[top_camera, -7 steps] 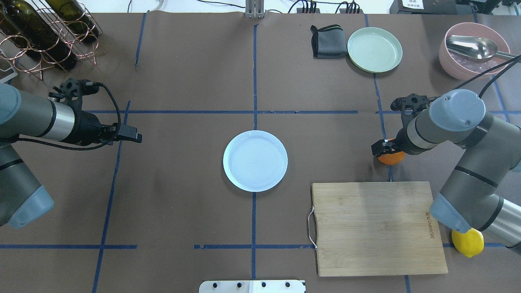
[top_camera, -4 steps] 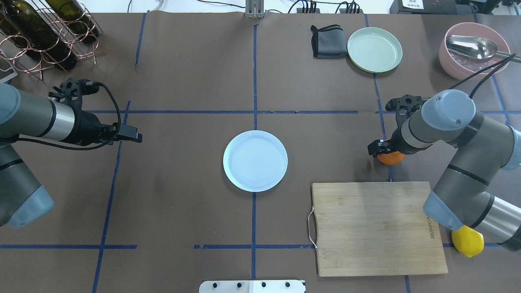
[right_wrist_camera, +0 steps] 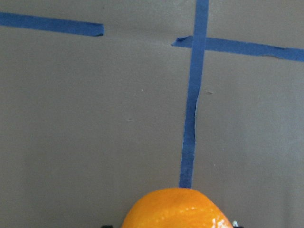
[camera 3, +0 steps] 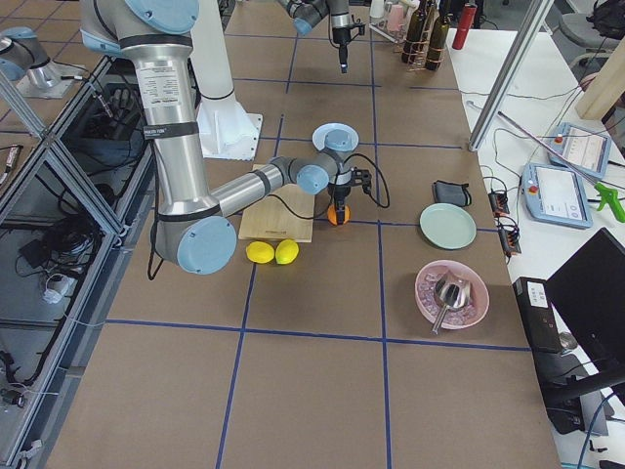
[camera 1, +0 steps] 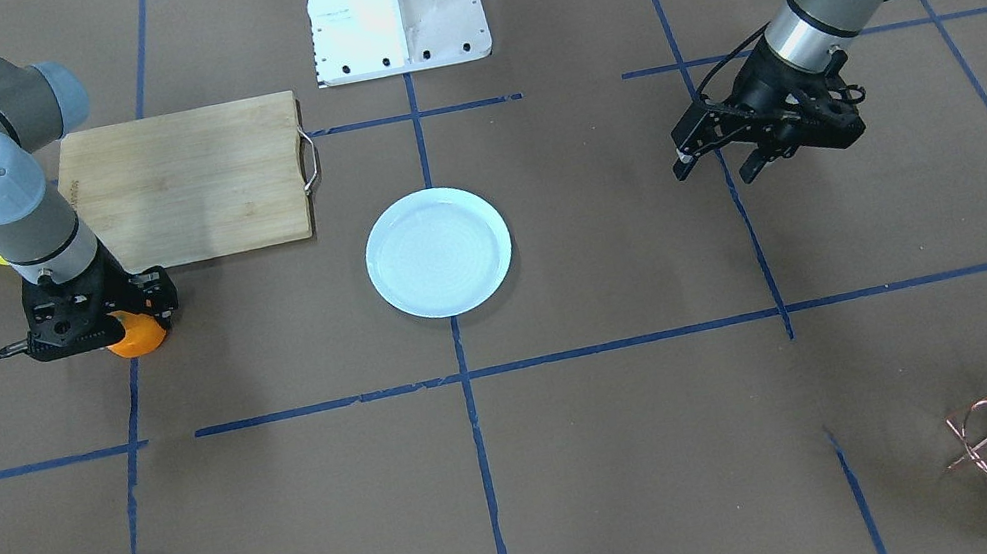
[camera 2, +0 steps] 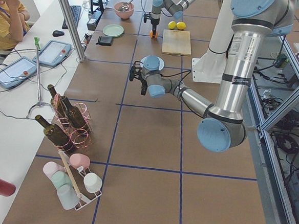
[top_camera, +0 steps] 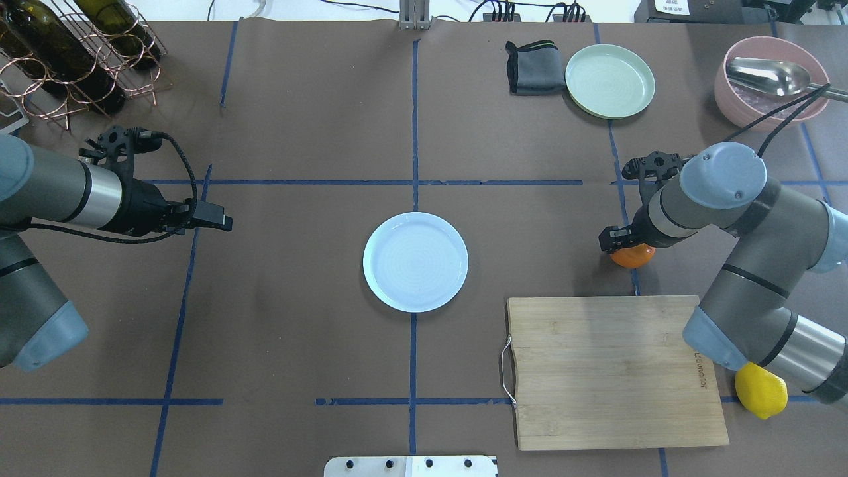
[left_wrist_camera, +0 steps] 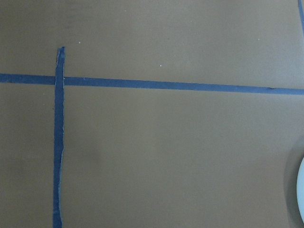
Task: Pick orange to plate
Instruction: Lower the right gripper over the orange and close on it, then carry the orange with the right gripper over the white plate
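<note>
Nearest the robot, right side: wooden board (top_camera: 613,371) lay flat, wire handle toward the centre. A lemon (top_camera: 762,396) sat just off its right corner, partly under the right arm.

Mid-table: plate (top_camera: 415,262) at the centre, on the middle tape line, bare. It was well apart from both grippers.

Same depth, right: orange (top_camera: 634,258) sat just beyond the board's far edge, over a blue tape line (right_wrist_camera: 192,118) and well right of the plate. Right gripper (top_camera: 624,246) pointed straight down over it, fingers down either side and starting to close on the fruit. In the wrist view the orange filled the bottom edge, with a dark fingertip at each flank. It was low at the table (top_camera: 298,318); could not tell whether it touched the surface.

Same depth, left: left gripper (camera 1: 717,172) hung above bare table, well left of the plate. Its fingers stood apart and held nothing.

Far edge, right: green plate (top_camera: 609,81) with a dark folded cloth (top_camera: 533,67) touching its left side. A pink bowl (top_camera: 725,99) further right held a metal spoon (top_camera: 768,76).

Far edge, left corner: copper wire rack (top_camera: 99,66) with dark bottles (top_camera: 46,40) lying in it.
</note>
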